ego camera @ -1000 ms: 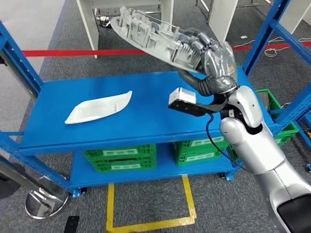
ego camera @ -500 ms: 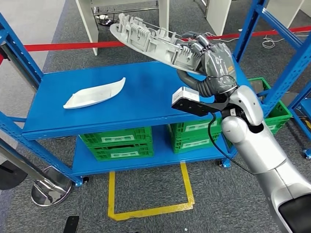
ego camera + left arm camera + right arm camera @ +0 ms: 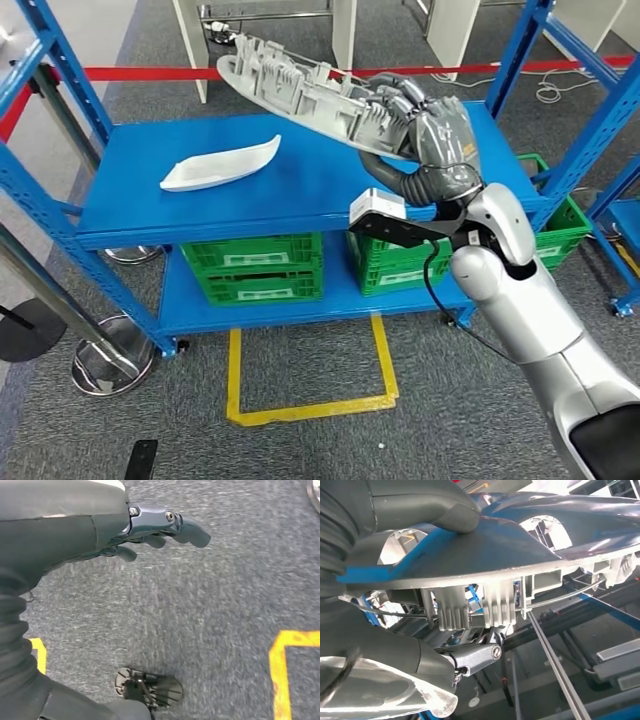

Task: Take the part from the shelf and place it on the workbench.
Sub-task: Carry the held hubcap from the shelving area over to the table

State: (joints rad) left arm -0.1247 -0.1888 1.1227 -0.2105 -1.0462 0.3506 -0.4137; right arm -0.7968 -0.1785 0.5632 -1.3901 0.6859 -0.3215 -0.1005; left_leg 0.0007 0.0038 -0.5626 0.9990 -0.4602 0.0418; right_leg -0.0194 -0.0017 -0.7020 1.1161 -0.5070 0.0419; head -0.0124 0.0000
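Observation:
My right hand [image 3: 430, 135] grips one end of a long grey ribbed part [image 3: 302, 85] and holds it in the air above the blue shelf [image 3: 302, 190], tilted, its far end up and to the left. In the right wrist view the thumb [image 3: 433, 505] lies on the part's smooth dark face [image 3: 501, 545] and a finger [image 3: 471, 657] hooks under its ribbed side. A white curved part [image 3: 219, 165] lies flat on the left half of the shelf top. My left hand [image 3: 158, 527] hangs over the grey carpet, fingers apart, holding nothing.
Blue shelf uprights [image 3: 60, 110] stand at left and right [image 3: 585, 110]. Green crates [image 3: 253, 270] sit on the lower shelf. Yellow tape [image 3: 309, 405] marks the floor in front. Red tape [image 3: 151, 73] and white table legs [image 3: 192, 45] lie beyond the shelf. A round metal base [image 3: 113, 365] stands at the left.
The whole view has shifted, so the camera moved: the shelf and white part now sit further right and higher. My right hand still holds the grey part aloft.

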